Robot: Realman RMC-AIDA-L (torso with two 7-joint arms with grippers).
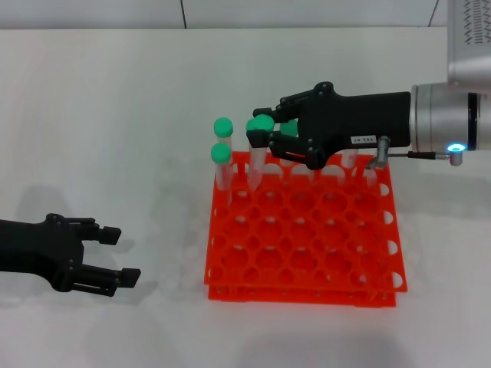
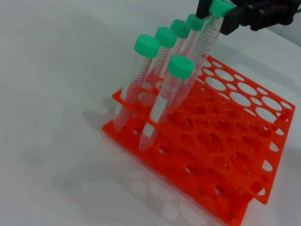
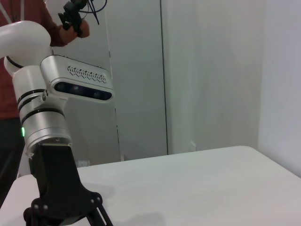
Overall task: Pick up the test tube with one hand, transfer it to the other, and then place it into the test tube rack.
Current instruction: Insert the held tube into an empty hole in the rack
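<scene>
The test tube (image 1: 255, 162), clear with a green cap, stands tilted at the back left of the orange-red test tube rack (image 1: 307, 238), its lower end down among the back-row holes. My right gripper (image 1: 259, 125), the one with the white label, reaches in from the right and is shut on the tube just under its cap. The left wrist view shows the same grip, with the right gripper (image 2: 217, 15) on the test tube (image 2: 207, 35) above the rack (image 2: 225, 141). My left gripper (image 1: 123, 254) hovers low over the table at the left, open and holding nothing.
Several other green-capped tubes (image 1: 221, 155) lean in the rack's back-left holes, close beside the held one. They also show in the left wrist view (image 2: 157, 101). White table surrounds the rack. The right wrist view shows the left arm (image 3: 51, 141) and a person behind.
</scene>
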